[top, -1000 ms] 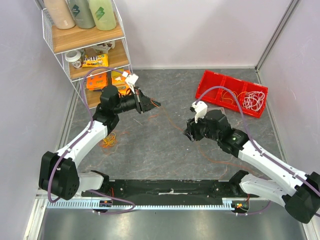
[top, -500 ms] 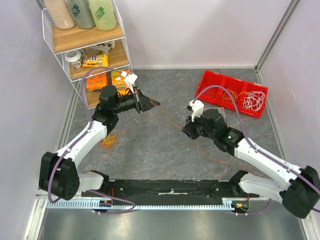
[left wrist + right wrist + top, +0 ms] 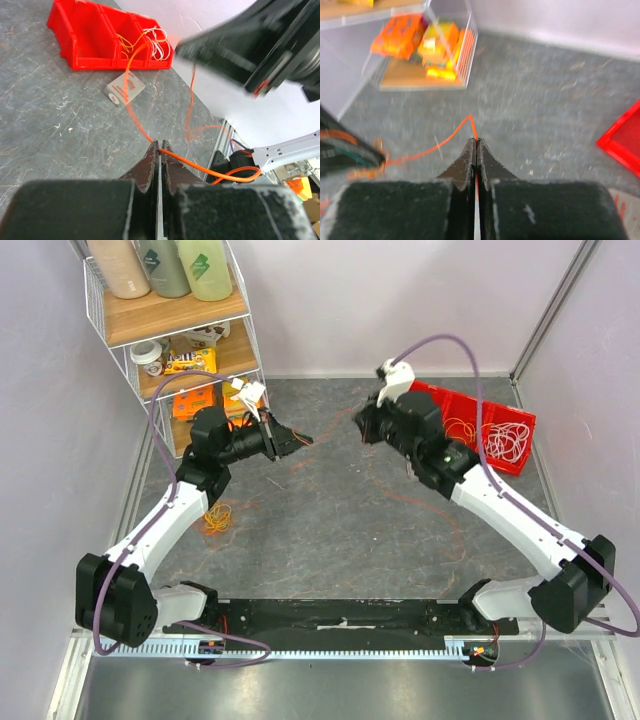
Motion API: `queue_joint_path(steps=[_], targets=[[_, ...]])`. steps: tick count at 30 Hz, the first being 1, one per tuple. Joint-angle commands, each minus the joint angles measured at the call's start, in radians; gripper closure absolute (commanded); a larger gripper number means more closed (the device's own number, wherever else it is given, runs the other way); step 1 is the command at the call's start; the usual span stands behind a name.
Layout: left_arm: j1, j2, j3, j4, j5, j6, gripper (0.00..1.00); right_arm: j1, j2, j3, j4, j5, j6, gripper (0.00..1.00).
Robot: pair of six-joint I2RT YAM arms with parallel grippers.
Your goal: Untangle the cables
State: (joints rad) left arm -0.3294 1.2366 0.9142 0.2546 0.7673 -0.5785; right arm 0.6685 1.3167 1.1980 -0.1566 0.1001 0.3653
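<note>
Status: the right fingers [image 3: 476,146] have just gone from apart to together, clamped on the orange cable [image 3: 451,133]. In the same interval the right arm has swung from the middle of the overhead view up to the upper centre, next to the red bin [image 3: 506,468]. The left fingers [image 3: 158,150] are unchanged. They are pressed together on the same orange cable, which leaves their tips and loops away to the lower right of the left wrist view.

Location of the work:
- The orange cable runs between the two sets of fingers above the table [image 3: 320,550]. A slack length trails on the surface in the right half of the overhead view.
- A small orange and yellow bundle [image 3: 217,520] lies on the table at the left, just beside the left arm.
- A white coil [image 3: 508,440] sits in the right compartment of the red bin, and thin yellow strands [image 3: 460,430] sit in the middle one.

Assessment: I now hold one strand at two points. I judge that this strand is being drawn clear of the rest. The trailing length looks free of loops, but the wrist views are blurred, so I cannot confirm this.
</note>
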Motion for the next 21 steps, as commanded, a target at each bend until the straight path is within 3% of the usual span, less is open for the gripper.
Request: queue_joint_path(steps=[1, 7, 14, 17, 21], targets=[[0.013, -0.011, 0.051, -0.057, -0.040, 0.025, 0.96, -0.070, 0.049, 0.162, 0.008, 0.104, 0.066, 1.00], [0.015, 0.003, 0.063, -0.075, -0.029, 0.014, 0.87, -0.152, 0.096, 0.265, 0.026, 0.018, 0.132, 1.00], [0.024, 0.014, 0.104, -0.216, -0.114, 0.049, 0.48, -0.158, 0.044, 0.201, 0.009, 0.053, 0.106, 1.00], [0.032, 0.018, 0.132, -0.308, -0.198, 0.074, 0.43, -0.162, 0.007, 0.164, 0.006, 0.055, 0.097, 1.00], [0.047, 0.027, 0.127, -0.302, -0.192, 0.057, 0.43, -0.175, -0.014, 0.170, -0.032, 0.076, 0.077, 1.00]])
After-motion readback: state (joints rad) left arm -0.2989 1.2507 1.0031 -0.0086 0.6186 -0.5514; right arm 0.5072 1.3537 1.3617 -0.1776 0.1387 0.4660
